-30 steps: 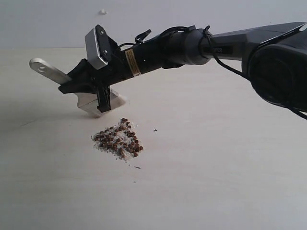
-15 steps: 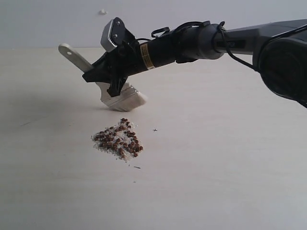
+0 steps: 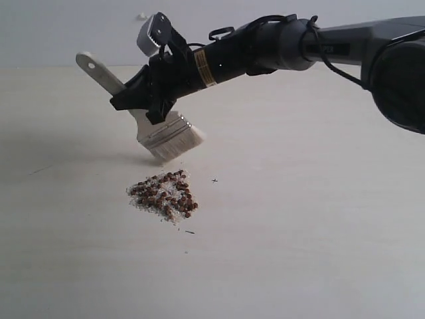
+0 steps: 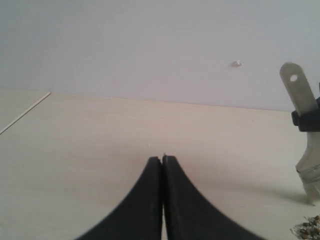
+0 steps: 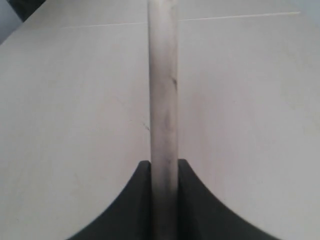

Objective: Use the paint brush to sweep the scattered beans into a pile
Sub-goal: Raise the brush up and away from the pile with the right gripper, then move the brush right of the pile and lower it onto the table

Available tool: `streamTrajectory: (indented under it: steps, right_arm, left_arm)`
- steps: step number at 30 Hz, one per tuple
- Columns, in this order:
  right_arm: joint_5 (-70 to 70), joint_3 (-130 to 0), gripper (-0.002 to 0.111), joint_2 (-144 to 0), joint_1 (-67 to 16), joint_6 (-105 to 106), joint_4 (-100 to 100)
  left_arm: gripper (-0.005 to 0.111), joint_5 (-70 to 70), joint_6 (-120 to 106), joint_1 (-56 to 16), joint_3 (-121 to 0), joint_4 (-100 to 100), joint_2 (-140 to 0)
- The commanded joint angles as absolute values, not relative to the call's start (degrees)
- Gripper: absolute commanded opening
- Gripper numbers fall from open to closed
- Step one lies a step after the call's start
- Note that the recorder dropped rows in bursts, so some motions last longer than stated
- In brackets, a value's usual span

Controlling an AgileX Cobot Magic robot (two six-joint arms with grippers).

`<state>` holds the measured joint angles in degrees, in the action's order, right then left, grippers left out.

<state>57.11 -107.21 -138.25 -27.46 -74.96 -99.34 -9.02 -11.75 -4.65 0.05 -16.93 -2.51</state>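
Note:
The reddish-brown beans lie gathered with white grains in one pile [image 3: 163,194] on the pale table; its edge shows in the left wrist view [image 4: 307,230]. My right gripper [image 3: 143,100] is shut on the wooden handle of the paint brush [image 3: 163,133], holding it tilted just behind the pile, bristles [image 3: 179,146] down on the table. The handle [image 5: 163,100] runs straight out between the right fingers. The brush [image 4: 302,125] also appears at the edge of the left wrist view. My left gripper [image 4: 162,159] is shut on nothing, high over the table.
A few stray specks lie near the pile, one tiny mark [image 3: 214,180] to its right and one [image 3: 190,232] in front. A small white bit [image 3: 141,16] sits on the back wall. The right arm [image 3: 299,50] reaches in from the right above the table.
The right gripper has moved and turned the brush, swinging the handle more upright and the bristles toward the pile. The pile has stayed in place.

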Motion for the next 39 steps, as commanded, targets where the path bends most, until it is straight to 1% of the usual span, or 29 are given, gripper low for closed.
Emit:
streamTrajectory:
  steps: [1,10,12,16,17,20,28,34,37,39]
  right_arm:
    - [57.1,-107.7,0.0,-133.3,-27.4,-82.7,-99.9]
    - [58.2,-107.7,0.0,-126.0,-26.6,-101.7,-99.9]
    - [60.7,-107.7,0.0,-125.2,-26.3,-104.8,-99.9]
    - [70.0,-107.7,0.0,-124.0,-25.6,-111.5,-99.9]
    - [70.0,-107.7,0.0,-123.9,-25.4,-113.1,-99.9]
    - [70.0,-107.7,0.0,-123.6,-25.2,-116.2,-99.9]
    - [70.0,-107.7,0.0,-122.0,-24.0,-116.1,-99.9]
    - [59.8,-104.4,0.0,-119.3,-20.8,-115.7,-99.9]
    - [55.3,-99.4,0.0,-117.1,-19.1,-112.3,-99.9]
    - [48.7,-95.0,0.0,-114.5,-18.7,-110.9,-99.9]
  left_arm:
    - [0.0,-9.0,-11.8,-4.6,0.0,-17.2,-2.1]
    - [0.0,-9.0,-11.8,-4.6,0.0,-17.2,-2.1]
    - [0.0,-9.0,-11.8,-4.6,0.0,-17.2,-2.1]
    - [0.0,-9.0,-11.8,-4.6,0.0,-17.2,-2.1]
    - [0.0,-9.0,-11.8,-4.6,0.0,-17.2,-2.1]
    - [0.0,-9.0,-11.8,-4.6,0.0,-17.2,-2.1]
    - [0.0,-9.0,-11.8,-4.6,0.0,-17.2,-2.1]
    - [0.0,-9.0,-11.8,-4.6,0.0,-17.2,-2.1]
    - [0.0,-9.0,-11.8,-4.6,0.0,-17.2,-2.1]
    - [0.0,-9.0,-11.8,-4.6,0.0,-17.2,-2.1]
